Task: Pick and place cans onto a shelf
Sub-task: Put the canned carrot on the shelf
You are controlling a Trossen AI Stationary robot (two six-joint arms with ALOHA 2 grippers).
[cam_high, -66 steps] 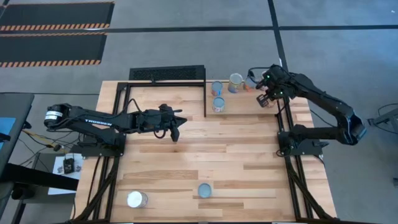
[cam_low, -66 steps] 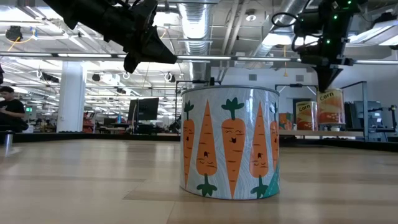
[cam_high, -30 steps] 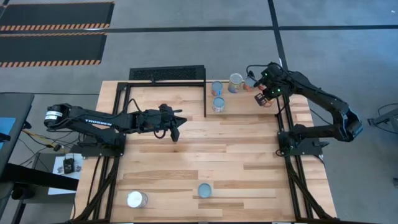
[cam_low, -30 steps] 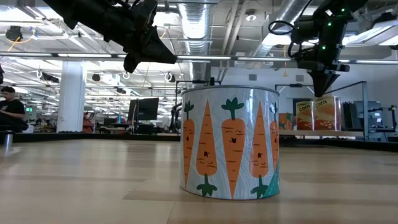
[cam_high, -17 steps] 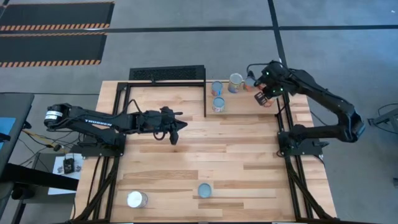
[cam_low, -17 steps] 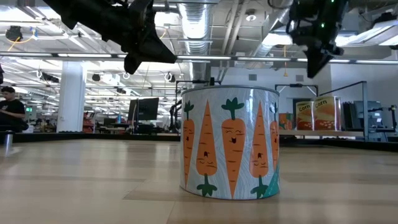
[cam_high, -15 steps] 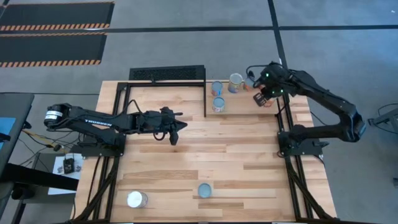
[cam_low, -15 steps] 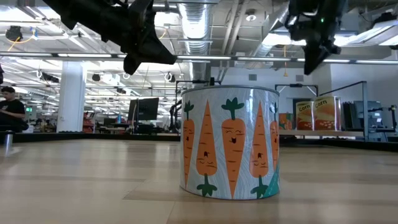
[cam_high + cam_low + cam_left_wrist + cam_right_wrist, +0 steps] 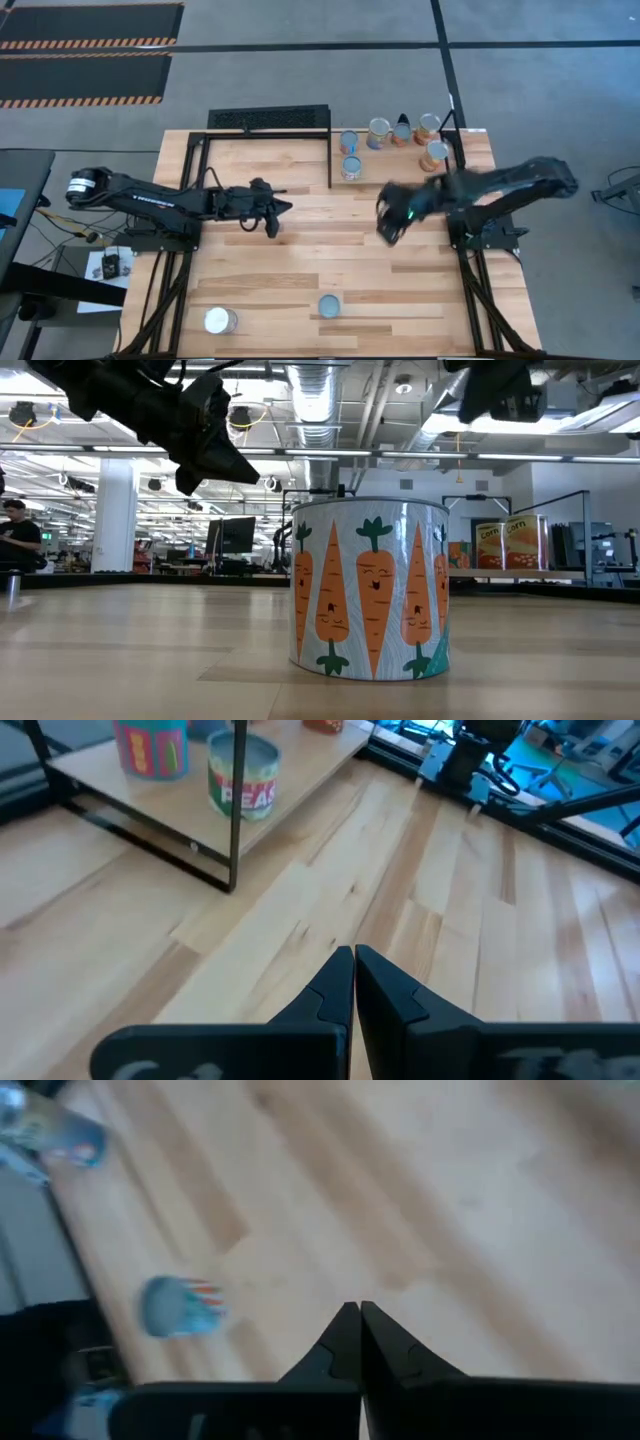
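Note:
Several cans (image 9: 378, 132) stand on the shelf (image 9: 395, 165), the raised light plank at the table's far right; two of them show orange corn labels (image 9: 525, 542). A carrot-labelled can (image 9: 370, 588) stands upright near the table's near edge (image 9: 330, 305). Another can (image 9: 221, 320) stands to its left. My left gripper (image 9: 272, 215) hovers shut over the table's middle left, its fingers (image 9: 353, 965) closed on nothing. My right gripper (image 9: 388, 225) is shut above the table's middle right, empty (image 9: 352, 1320).
A black frame post (image 9: 238, 805) edges the shelf's left side in front of a green-labelled can (image 9: 243, 775). A black perforated grate (image 9: 268, 118) lies beyond the far edge. Bare wood lies between the two grippers and the near cans.
My right gripper has swung fast from above the shelf's right end toward the table's middle, turning as it went; the can it stood over stays on the shelf. My left gripper has drawn back a little toward the table's left edge and sunk slightly.

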